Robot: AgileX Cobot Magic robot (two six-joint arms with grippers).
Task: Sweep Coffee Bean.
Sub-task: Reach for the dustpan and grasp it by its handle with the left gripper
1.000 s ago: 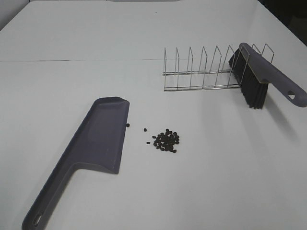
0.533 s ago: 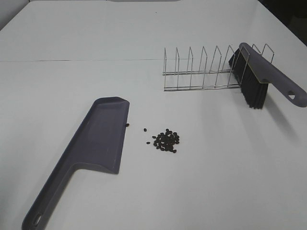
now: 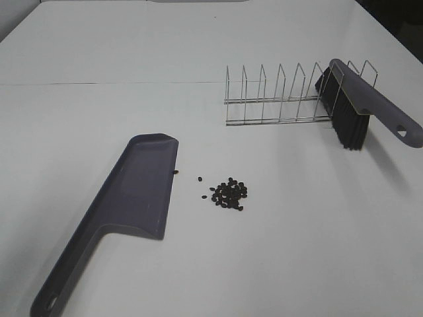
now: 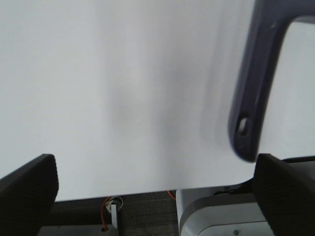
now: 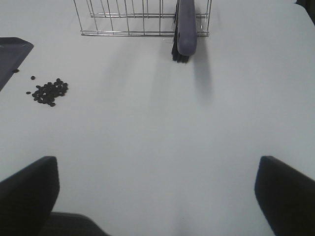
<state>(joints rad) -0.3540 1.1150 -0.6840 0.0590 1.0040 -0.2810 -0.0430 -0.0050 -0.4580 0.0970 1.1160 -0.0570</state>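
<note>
A loose cluster of dark coffee beans (image 3: pixel 229 193) (image 5: pixel 48 92) lies on the white table, with two stray beans between it and a grey-purple dustpan (image 3: pixel 132 198) to its left. A grey brush with black bristles (image 3: pixel 360 109) (image 5: pixel 186 27) leans in the right end of a wire rack (image 3: pixel 277 96). Neither arm shows in the exterior view. My left gripper (image 4: pixel 157 194) is open over the table's near edge, beside the dustpan handle (image 4: pixel 253 98). My right gripper (image 5: pixel 157 194) is open and empty, well short of the beans and brush.
The wire rack (image 5: pixel 142 17) stands at the back right of the table (image 3: pixel 99 79). The table's near edge and some cabling (image 4: pixel 110 209) below it show in the left wrist view.
</note>
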